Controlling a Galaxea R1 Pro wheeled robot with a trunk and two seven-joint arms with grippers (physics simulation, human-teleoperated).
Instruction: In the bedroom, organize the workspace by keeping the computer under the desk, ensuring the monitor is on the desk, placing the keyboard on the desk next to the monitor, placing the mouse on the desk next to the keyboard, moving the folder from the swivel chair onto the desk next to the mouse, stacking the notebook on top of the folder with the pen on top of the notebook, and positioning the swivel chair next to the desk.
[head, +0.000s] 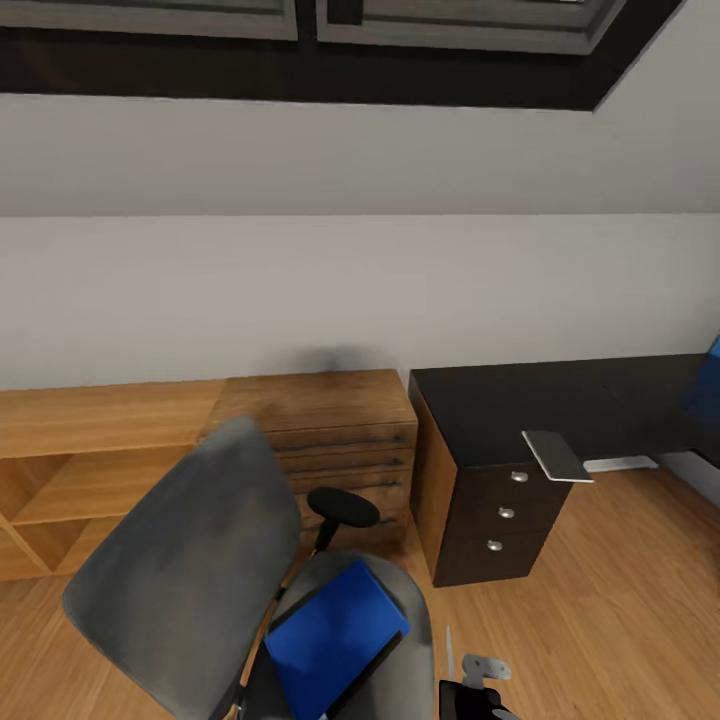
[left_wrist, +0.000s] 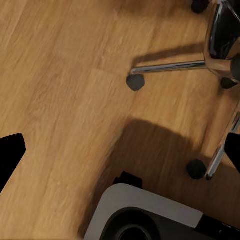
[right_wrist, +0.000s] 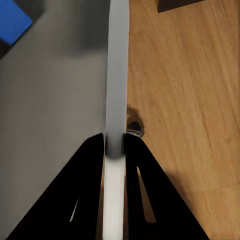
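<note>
Gripping the pen (right_wrist: 116, 75), the right pincer (right_wrist: 114, 150) hovers beside the swivel chair (head: 180, 560); left pincer (left_wrist: 120, 150) wide open.

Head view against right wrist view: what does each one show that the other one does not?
Head view: the desk, the wooden dresser and the backrest of the chair. Right wrist view: the right gripper seen closely, shut on the pen. Both: the folder lying on the chair seat, and the wood floor.

Light wooden dresser (head: 320, 440) against the white wall (head: 360, 290).
</note>
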